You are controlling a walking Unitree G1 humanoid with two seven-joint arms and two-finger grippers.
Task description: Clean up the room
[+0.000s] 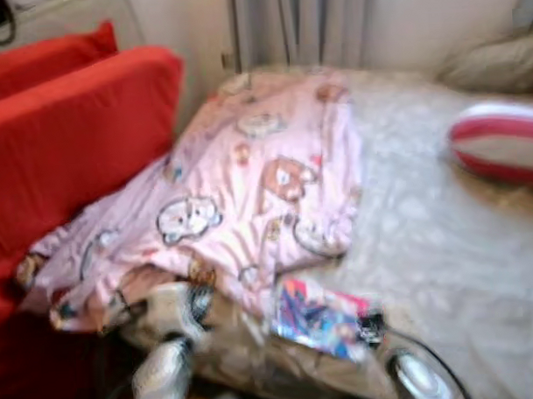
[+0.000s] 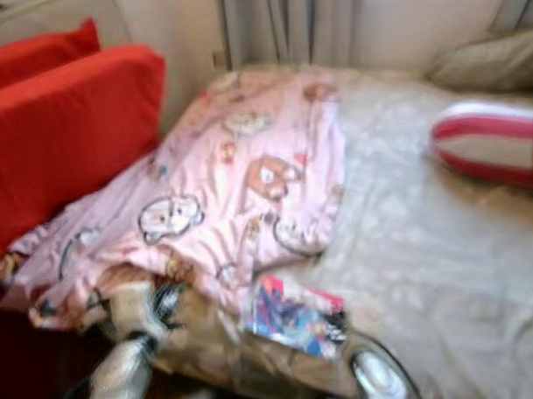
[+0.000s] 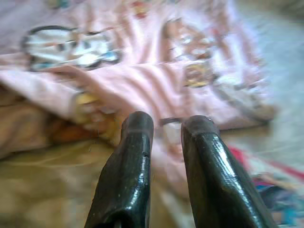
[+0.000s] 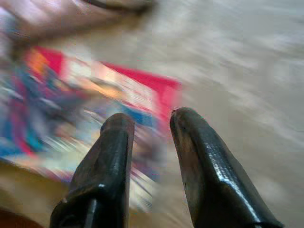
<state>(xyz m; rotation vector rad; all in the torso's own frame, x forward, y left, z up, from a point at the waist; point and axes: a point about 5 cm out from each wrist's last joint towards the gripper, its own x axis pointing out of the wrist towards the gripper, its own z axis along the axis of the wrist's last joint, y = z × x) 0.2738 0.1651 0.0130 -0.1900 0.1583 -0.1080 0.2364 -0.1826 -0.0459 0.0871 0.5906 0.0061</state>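
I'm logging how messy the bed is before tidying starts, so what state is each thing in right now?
Pink blanket: crumpled, heaped on the bed's left side, spilling toward the red cushion.
Colourful booklet: lying flat on the bed near its front edge, beside the blanket's edge.
Striped pillow: lying on the bed at the right.
Red cushion: leaning beside the bed.
Left hand: fingers slightly apart, empty, over the blanket.
Right hand: fingers apart, empty, over the booklet.

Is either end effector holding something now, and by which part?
Nothing is held. The left end effector is open before the pink blanket; the right end effector is open near the magazine.
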